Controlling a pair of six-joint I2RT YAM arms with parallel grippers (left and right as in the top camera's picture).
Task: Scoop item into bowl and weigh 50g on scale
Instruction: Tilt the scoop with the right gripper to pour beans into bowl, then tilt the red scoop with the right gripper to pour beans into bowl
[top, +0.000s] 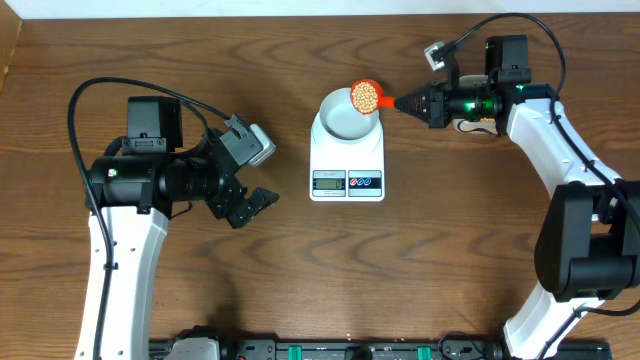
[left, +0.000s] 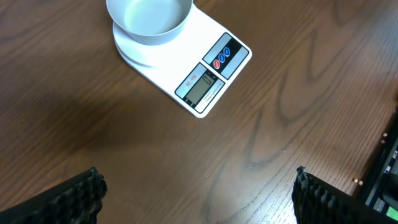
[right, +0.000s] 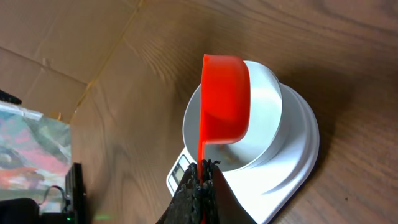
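The white scale (top: 347, 158) stands mid-table with the pale bowl (top: 338, 122) on its platform. My right gripper (top: 403, 102) is shut on the handle of a red scoop (top: 366, 96), which is full of tan beans (top: 365, 95) and hangs over the bowl's right rim. In the right wrist view the scoop (right: 225, 99) hangs above the bowl (right: 264, 118) and the scale (right: 292, 168), its handle pinched in the gripper (right: 203, 169). My left gripper (top: 252, 207) is open over bare wood left of the scale. Its wrist view shows the gripper (left: 199, 202), an empty-looking bowl (left: 149, 22) and the scale (left: 205, 78).
Cardboard (right: 56, 50) lies beyond the table's left edge, with a shiny wrapped thing (right: 25, 149) near it. A black rail (top: 330, 350) runs along the front edge. A pale object (top: 470, 126) is partly hidden under the right arm.
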